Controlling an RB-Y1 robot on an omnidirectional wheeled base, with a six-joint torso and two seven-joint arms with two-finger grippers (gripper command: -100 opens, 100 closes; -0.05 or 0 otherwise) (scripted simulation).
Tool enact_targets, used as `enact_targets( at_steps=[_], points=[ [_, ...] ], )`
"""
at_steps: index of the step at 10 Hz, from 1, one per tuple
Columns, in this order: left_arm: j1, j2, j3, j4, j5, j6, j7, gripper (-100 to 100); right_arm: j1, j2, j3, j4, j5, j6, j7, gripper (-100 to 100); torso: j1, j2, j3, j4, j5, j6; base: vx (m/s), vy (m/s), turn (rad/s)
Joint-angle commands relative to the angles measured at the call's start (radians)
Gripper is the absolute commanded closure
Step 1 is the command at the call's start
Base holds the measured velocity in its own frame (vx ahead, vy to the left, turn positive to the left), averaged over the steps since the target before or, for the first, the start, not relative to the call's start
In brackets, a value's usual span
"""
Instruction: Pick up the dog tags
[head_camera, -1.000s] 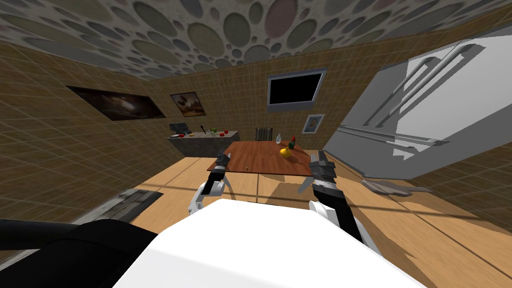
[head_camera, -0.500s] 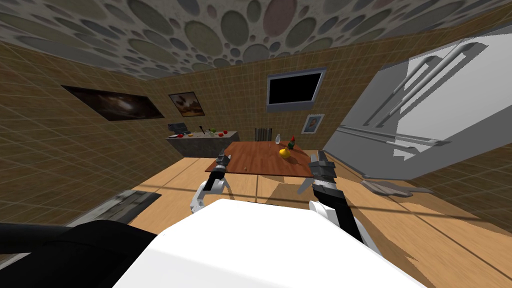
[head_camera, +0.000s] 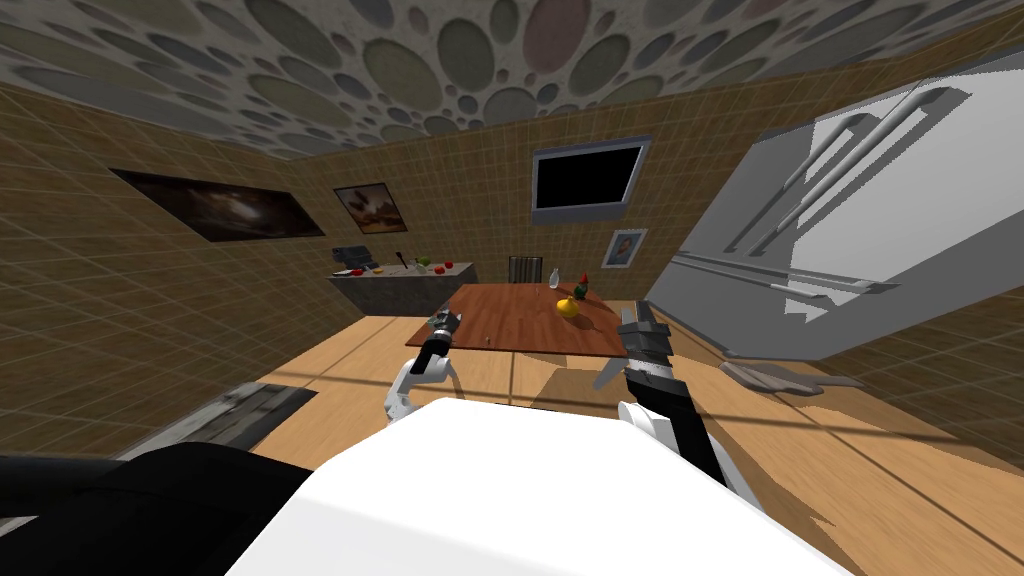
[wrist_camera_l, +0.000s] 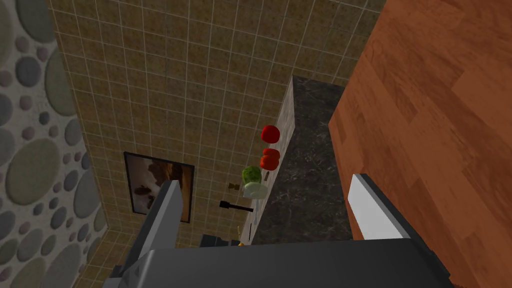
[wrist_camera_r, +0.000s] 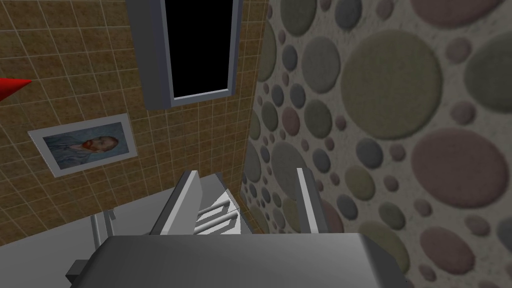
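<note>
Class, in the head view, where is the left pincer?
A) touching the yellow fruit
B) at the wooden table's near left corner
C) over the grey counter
B: the left pincer sits at the near left corner of the brown table.

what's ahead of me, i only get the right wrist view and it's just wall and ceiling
observer: A brown wooden table stands just ahead of both arms in the head view.
operator: anything small on it near me
observer: A tiny speck lies by the table's near edge, close to the open left claw; it is too small to name.
</note>
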Motion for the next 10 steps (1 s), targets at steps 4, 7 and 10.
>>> enact_targets(
  at_steps=[4, 7, 10],
  points=[
    [-0.062, -0.006, 0.032, 0.084, -0.002, 0.141, 0.068, -100, 0.000, 0.000, 0.000, 0.000, 0.000, 0.000, 0.000, 0, 0.000, 0.000, 0.000, 0.000, 0.000, 0.000, 0.041, -0.042, -0.006],
    [-0.084, -0.008, 0.045, 0.116, -0.003, 0.206, 0.095, -100, 0.000, 0.000, 0.000, 0.000, 0.000, 0.000, 0.000, 0, 0.000, -0.001, 0.000, 0.000, 0.000, 0.000, 0.039, -0.042, -0.006],
    [-0.128, -0.013, 0.070, 0.183, -0.003, 0.291, 0.148, -100, 0.000, 0.000, 0.000, 0.000, 0.000, 0.000, 0.000, 0, 0.001, 0.001, 0.000, 0.000, 0.000, 0.000, 0.036, -0.039, -0.006]
  ],
)
